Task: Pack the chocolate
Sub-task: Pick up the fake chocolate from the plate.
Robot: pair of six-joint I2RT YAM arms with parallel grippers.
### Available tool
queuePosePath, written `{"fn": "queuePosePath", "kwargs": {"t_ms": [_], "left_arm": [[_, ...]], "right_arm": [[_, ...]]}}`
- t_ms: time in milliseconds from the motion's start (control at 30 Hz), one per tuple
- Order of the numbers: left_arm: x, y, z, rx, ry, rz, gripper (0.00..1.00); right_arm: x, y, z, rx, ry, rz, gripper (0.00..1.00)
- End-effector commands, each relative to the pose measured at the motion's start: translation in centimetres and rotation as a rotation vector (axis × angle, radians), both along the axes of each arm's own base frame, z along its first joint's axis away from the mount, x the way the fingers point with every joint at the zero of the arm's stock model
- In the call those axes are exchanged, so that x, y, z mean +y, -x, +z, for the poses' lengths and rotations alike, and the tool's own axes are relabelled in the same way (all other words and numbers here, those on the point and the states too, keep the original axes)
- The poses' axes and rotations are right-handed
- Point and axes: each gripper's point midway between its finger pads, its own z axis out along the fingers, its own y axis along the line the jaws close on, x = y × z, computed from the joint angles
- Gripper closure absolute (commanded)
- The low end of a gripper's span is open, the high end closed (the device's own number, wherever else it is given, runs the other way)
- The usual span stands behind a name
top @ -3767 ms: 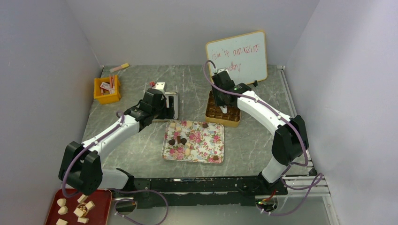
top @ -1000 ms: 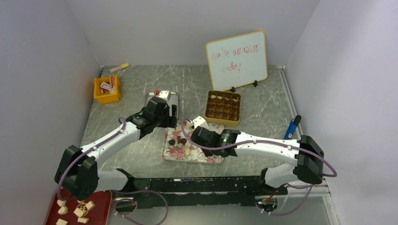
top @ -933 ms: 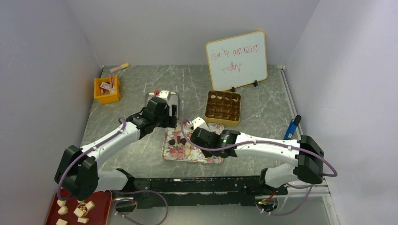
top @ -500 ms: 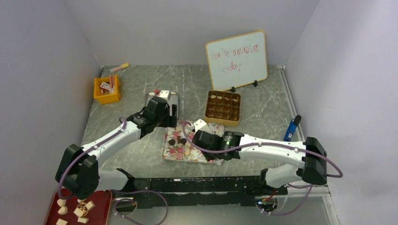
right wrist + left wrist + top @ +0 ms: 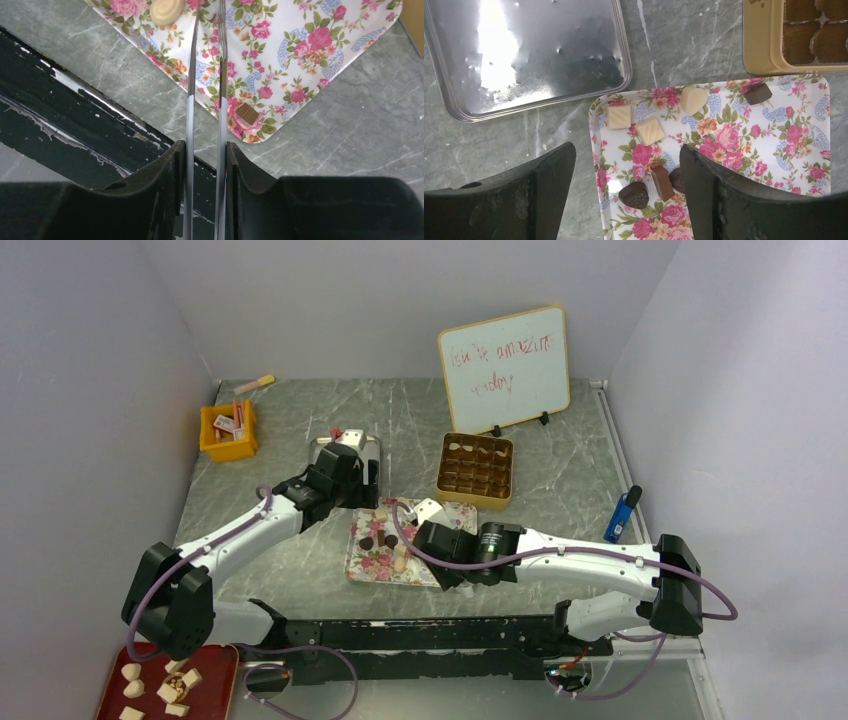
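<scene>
Left gripper (image 5: 626,156) wide, empty; right gripper (image 5: 207,30) barely parted, empty. I count several chocolates (image 5: 649,131) unpacked on floral tray (image 5: 774,150) — gold box (image 5: 756,40) at one o'clock, fill unclear.

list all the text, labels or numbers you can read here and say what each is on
"You're amazing": red handwriting, top line of the whiteboard; it is faint, so this is a likely reading.
"today": second line of the same board, also faint.
Print on the packets in the orange bin: too small to read.
The blue object near the right wall: no readable mark.
</scene>
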Motion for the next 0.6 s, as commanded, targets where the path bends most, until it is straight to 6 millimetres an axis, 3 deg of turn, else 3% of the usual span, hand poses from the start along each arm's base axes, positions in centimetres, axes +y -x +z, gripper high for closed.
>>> {"fn": "queuePosePath", "kwargs": {"t_ms": [0,567], "left_arm": [[-0.8,-1.2,1.9,-0.050,0.026,0.003,0.20],[-0.9,-1.4,1.7,-0.048,0.028,0.008,0.20]], "right_arm": [[0.7,0.7,0.9,0.014,-0.043,0.015,0.65],[0.4,2.6,1.0,0.047,-0.022,0.065,0.63]]}}
